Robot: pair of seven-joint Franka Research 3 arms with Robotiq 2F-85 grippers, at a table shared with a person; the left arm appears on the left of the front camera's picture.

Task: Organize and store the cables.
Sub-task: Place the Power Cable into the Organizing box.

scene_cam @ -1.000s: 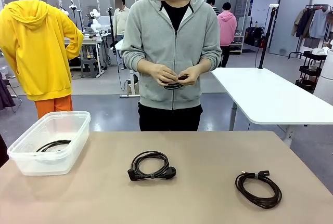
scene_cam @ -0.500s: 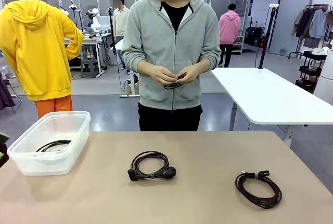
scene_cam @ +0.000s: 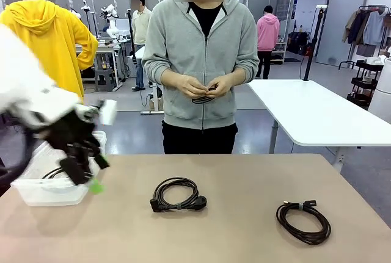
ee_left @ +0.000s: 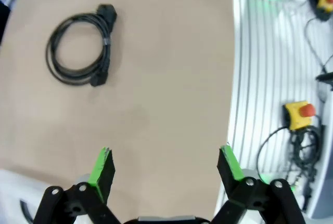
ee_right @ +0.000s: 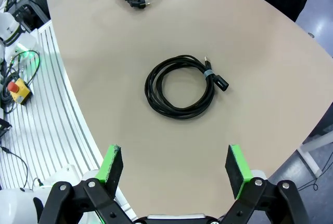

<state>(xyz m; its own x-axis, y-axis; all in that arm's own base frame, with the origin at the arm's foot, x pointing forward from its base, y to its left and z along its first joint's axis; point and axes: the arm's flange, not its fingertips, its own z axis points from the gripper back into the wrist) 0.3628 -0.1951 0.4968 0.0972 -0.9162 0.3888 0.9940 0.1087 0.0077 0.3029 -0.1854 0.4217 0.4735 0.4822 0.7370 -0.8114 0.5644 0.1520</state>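
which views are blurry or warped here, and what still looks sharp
Front view: the left arm is smeared by motion, while the middle cable is crisp. Left wrist view: soft throughout, that cable fuzzy. Right wrist view: sharp on the right cable, but the wide lens bows the table edge.

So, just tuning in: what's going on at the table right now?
The person's hands hold a thin cable at the far side. Two more lie on the table: the middle coil and the right coil. A fourth coil lies in the clear bin. The left gripper hangs open by the bin, holding nothing; the right gripper is open, facing the right coil, also empty.
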